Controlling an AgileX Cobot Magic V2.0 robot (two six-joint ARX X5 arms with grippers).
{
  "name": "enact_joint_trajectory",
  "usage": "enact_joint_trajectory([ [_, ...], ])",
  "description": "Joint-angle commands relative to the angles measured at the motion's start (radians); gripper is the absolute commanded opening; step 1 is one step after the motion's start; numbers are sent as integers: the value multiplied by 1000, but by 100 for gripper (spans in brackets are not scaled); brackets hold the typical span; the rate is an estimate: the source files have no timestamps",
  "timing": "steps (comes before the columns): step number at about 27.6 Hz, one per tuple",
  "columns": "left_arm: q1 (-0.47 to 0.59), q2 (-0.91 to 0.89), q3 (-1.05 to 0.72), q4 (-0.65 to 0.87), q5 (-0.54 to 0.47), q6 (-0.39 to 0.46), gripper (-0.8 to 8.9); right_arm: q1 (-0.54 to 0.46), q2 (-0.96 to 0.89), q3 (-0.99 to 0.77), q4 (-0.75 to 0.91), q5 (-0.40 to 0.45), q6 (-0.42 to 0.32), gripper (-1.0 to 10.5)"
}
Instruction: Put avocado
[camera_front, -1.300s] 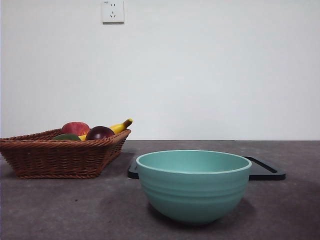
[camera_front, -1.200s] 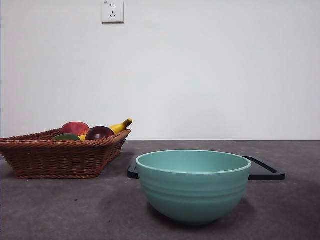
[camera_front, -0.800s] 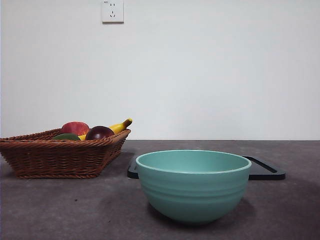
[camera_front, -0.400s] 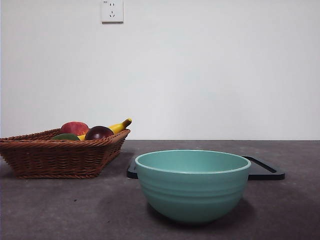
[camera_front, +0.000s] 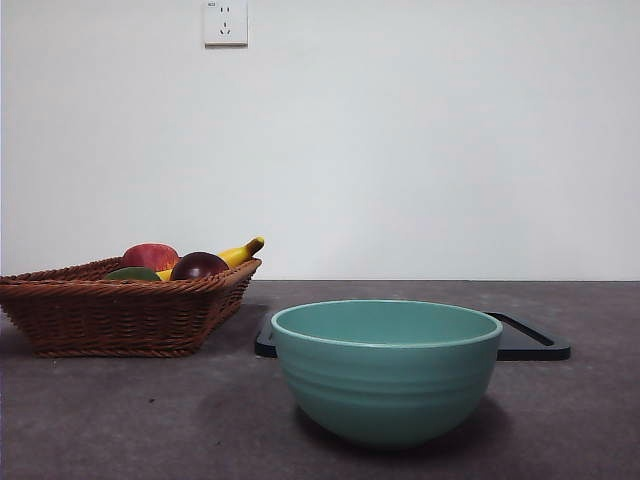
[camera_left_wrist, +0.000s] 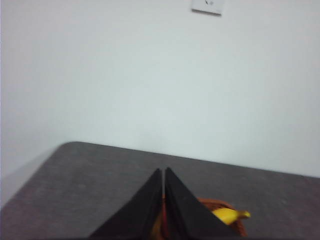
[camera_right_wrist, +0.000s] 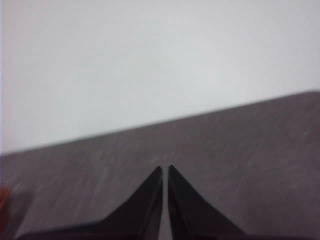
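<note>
We see the dark grey counter (camera_front: 120, 420) running back to a white wall with a socket (camera_front: 225, 22) high on it. Taking the teal bowl (camera_front: 386, 372) as our landmark, it stands nearest the front camera, and we can see only partly into it from this low angle. Just behind the bowl lies a flat black tray (camera_front: 530, 340), showing on both sides of it. To the left of the bowl and farther back sits a wicker basket (camera_front: 120, 315). Over the basket's rim we see a red apple (camera_front: 150, 256), a yellow banana (camera_front: 240, 252), a dark maroon fruit (camera_front: 199, 265) and the avocado (camera_front: 133, 273), low at the rim beside the maroon fruit. The left claw (camera_left_wrist: 163, 172) is clenched tight, above the basket with the banana to the right of its tips. The right claw (camera_right_wrist: 165, 170) is likewise pressed together over bare counter.
</note>
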Motion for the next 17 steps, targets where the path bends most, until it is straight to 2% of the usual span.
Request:
enact_joint_trajectory([
  [1, 1, 97, 105, -46, 69, -3, 9, -2, 104, 111, -90, -111, -35, 11],
  [5, -13, 212, 197, -114, 188, -23, 9, 2, 249, 234, -231, -309, -68, 11],
  [7, -32, 252, 222, -135, 255, -37, 9, 17, 303, 275, -293, -366, -101, 11],
  [9, -71, 289, 241, -157, 305, -35, 9, 47, 343, 306, -345, -375, -136, 11],
  [13, -150, 325, 252, -210, 311, 4, 9, 133, 373, 325, -380, -362, -196, 11],
  [17, -232, 359, 252, -278, 311, 22, 9, 234, 385, 325, -403, -275, -208, 11],
])
